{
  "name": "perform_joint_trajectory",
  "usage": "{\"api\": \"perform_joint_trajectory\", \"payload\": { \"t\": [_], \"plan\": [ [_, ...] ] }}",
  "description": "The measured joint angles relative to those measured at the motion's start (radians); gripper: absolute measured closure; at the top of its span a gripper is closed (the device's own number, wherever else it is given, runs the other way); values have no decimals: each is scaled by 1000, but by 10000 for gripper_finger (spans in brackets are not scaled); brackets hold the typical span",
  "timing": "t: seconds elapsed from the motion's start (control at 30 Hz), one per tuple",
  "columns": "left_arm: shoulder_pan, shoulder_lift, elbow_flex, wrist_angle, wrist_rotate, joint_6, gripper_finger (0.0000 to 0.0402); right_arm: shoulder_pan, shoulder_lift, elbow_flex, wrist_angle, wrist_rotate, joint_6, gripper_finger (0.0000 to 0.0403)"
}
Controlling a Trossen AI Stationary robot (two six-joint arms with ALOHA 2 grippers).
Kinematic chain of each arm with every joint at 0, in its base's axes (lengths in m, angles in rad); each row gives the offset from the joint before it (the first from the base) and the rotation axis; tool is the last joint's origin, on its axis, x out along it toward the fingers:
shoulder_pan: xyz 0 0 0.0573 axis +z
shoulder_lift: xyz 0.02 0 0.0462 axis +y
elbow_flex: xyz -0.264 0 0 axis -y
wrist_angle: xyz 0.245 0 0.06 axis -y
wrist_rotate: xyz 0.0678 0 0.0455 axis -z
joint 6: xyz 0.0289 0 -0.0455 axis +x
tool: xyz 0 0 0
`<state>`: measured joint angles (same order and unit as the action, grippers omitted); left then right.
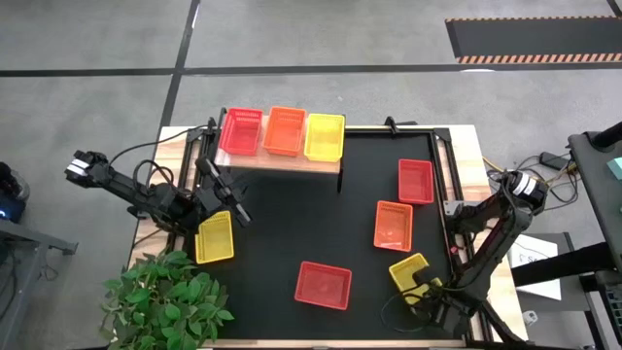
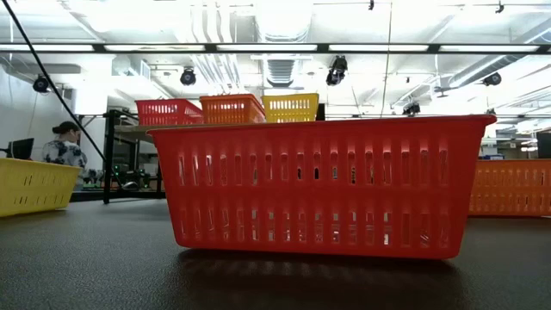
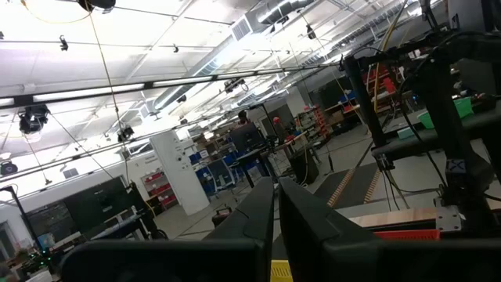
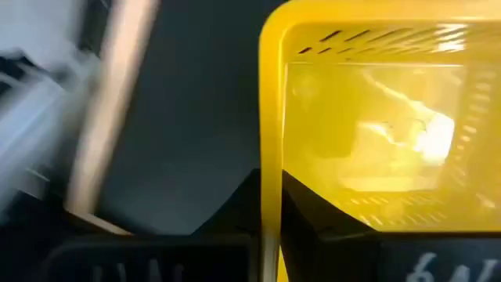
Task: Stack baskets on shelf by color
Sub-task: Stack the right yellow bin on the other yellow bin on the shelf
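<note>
The wooden shelf [image 1: 292, 160] at the table's far side carries a red basket [image 1: 241, 130], an orange one [image 1: 284, 130] and a yellow one [image 1: 325, 136] side by side. On the black mat lie a red basket [image 1: 416, 181], an orange basket [image 1: 394, 225], a red basket [image 1: 323, 285] and a yellow basket [image 1: 214, 236]. My right gripper [image 4: 270, 176] is shut on another yellow basket [image 1: 408, 270] at the near right. My left gripper [image 3: 275, 211] is shut on nothing, raised beside the left yellow basket and pointing upward. My right gripper holds the yellow basket by one side wall's rim [image 4: 270, 149], with one finger [image 4: 235, 204] outside the wall and the other [image 4: 313, 211] inside. The fingers come steeply from above and lie across the rim. The basket appears to be held up off the mat.
A green plant [image 1: 165, 297] stands at the near left corner. Black rails [image 1: 449, 175] frame the mat on the right and far sides. In the low view the near red basket [image 2: 318, 185] fills the middle. Bare mat lies between the shelf and the near red basket.
</note>
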<state>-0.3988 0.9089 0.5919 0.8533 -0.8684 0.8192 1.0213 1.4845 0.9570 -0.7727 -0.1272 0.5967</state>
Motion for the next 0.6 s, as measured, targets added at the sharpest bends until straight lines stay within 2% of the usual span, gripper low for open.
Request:
{"api": "perform_joint_trajectory", "payload": {
  "t": [0.2,0.43,0.6],
  "plan": [
    [0,0,-1,-1,0,0,395,-51,-48,115,10,23,-11,394],
    [-1,0,-3,-3,0,-2,395,-127,-83,309,-52,182,-32,394],
    [-2,13,-4,-3,0,-2,395,-214,-82,485,-185,361,-11,394]
  ]
}}
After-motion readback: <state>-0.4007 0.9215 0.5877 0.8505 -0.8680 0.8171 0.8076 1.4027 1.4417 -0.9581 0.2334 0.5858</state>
